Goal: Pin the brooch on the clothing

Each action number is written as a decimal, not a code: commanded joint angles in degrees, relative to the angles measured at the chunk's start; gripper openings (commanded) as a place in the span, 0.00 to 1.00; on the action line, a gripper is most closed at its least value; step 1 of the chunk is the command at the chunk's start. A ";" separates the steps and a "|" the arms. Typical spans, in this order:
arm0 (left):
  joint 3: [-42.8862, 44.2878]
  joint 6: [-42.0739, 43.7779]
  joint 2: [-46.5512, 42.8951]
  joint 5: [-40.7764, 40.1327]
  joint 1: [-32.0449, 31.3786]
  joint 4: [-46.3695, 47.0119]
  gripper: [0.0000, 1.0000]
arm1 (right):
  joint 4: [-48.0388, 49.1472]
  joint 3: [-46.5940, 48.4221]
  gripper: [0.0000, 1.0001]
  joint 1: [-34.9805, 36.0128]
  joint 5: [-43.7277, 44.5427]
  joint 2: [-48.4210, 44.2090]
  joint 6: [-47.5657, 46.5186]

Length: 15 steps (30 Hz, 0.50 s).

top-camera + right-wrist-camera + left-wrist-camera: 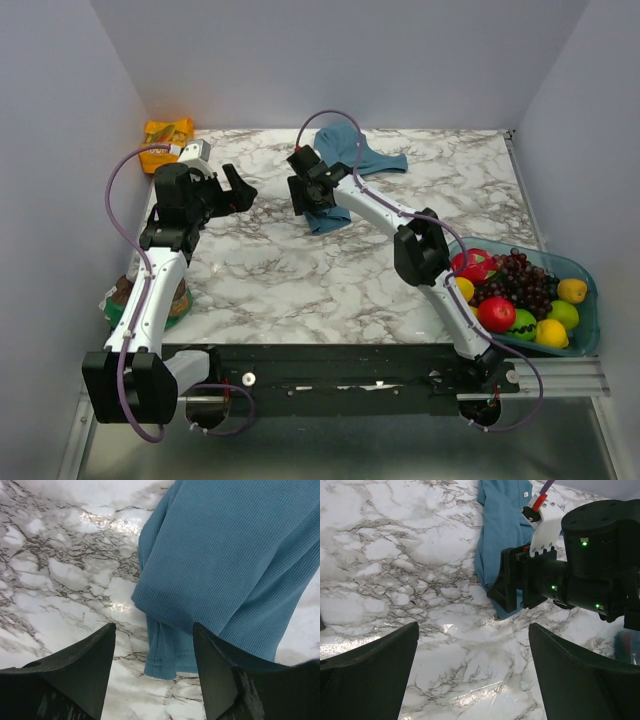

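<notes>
Marble-patterned, glossy and flat, the worktop (280, 270) carries everything shown. Nearest, at its right edge, a teal tub (596, 320) holds smooth, rounded fruit and a bunch of dark grapes, well apart from the work. Further in, the left gripper (235, 190) hangs above bare worktop and faces the other arm. Its jaws are spread wide and hold nothing, and from this pose it appears to stand ready to assist rather than to grasp. Just beyond, the right gripper (305, 195) hangs low over the near end of the tank top (380, 160). Its jaws are partly open and empty, straddling the hemmed corner where the cloth folds under itself. Whether they touch the cloth cannot be told, but the placing suggests an approach to seize or flatten that corner. The tank top is a soft, finely ribbed teal-blue knit, lying rumpled from mid-worktop toward the far edge. The brooch cannot be found in any view, so pinning is judged not yet begun. Farthest, at the left rear corner, lies a crinkled orange packet (167, 132).
</notes>
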 commanded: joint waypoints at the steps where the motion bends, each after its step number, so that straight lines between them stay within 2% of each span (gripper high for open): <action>1: -0.75 -0.98 -0.46 3.19 0.56 1.83 0.99 | -2.80 2.57 0.71 0.35 2.75 2.63 0.72; 3: -0.75 -1.07 -0.20 3.63 0.47 1.83 0.99 | -3.23 2.66 0.70 0.35 2.66 3.42 0.72; 9: -1.01 -1.60 0.15 4.77 0.56 2.36 0.99 | -4.11 2.23 0.55 0.35 1.61 3.16 0.72; 12: -1.01 -1.69 0.51 5.21 0.56 2.45 0.99 | -4.12 -1.01 0.26 0.35 -0.32 1.93 0.89; 13: -1.10 -1.86 0.68 5.47 0.56 2.71 0.99 | -3.94 -2.16 0.11 0.35 -1.02 1.32 1.07; 15: -1.37 -2.21 1.12 6.17 0.38 2.97 0.99 | -2.02 -5.41 0.02 0.35 -2.87 -0.96 1.51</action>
